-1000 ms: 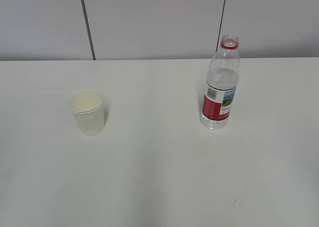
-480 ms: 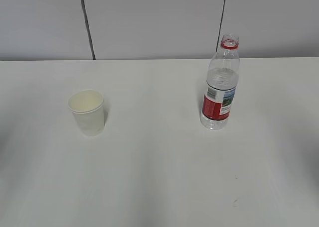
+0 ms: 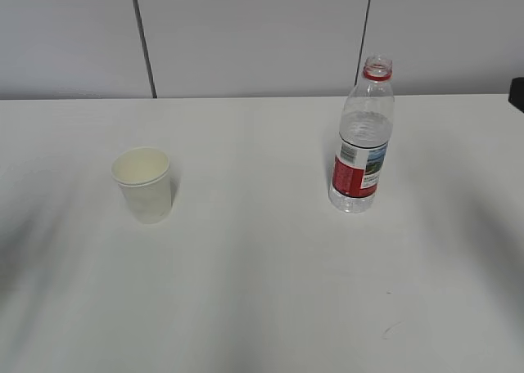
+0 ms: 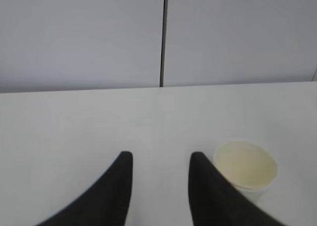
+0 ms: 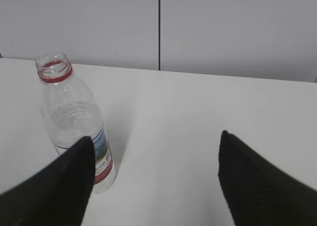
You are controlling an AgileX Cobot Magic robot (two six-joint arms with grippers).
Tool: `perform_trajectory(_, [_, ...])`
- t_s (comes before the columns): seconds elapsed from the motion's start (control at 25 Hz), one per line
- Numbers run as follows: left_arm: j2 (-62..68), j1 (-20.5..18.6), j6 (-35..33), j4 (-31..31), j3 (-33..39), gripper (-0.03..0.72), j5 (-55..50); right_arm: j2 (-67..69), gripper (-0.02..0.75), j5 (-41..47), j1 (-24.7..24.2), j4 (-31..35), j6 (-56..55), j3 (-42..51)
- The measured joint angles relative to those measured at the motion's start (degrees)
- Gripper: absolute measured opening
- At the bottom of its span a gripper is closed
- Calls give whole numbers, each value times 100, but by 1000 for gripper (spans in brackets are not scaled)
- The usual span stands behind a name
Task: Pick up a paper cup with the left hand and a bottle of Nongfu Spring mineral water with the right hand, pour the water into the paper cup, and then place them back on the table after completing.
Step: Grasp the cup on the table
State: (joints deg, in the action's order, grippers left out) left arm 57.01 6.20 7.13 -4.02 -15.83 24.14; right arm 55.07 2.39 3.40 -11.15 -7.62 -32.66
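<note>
Exterior view: the paper cup (image 3: 143, 184) stands upright at left centre on the table (image 3: 262, 291), interior empty. The uncapped bottle (image 3: 361, 148) stands upright at right centre, partly filled with water (image 3: 364, 136).

Left wrist view: left gripper (image 4: 158, 159) partly spread, empty; cup at lower right.

Right wrist view: right gripper (image 5: 156, 141) spread wide, empty; bottle at left.

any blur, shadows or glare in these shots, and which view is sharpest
Exterior view is sharpest: paper cup and bottle are crisp, each casting a faint shadow on the table, with soft grey smears near the lower corners. Left wrist view is soft; the left tool is blurred. Right wrist view: right tool out of focus. No harsh glare.
</note>
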Motion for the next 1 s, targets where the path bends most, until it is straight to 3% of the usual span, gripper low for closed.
perform_trajectory(0.16, [845,0,0,-191,317,245,1095,495,573,-604,0,-4,-10,0])
perform_trajectory(0.36, [2043,0,0,-692,323,245,2293,1010,573,-1067,0,-13,-23,0])
perform_trajectory(0.72, [3940,0,0,-967,311,252,4048,1162,573,-1726,0,-26,-35,0])
perform_trajectory(0.84, [4371,0,0,-1259,311,312,4088,1162,573,-1843,0,-30,-35,0])
perform_trajectory(1.0, [4783,0,0,-1603,244,450,4097,1162,573,-2094,0,-30,-35,0])
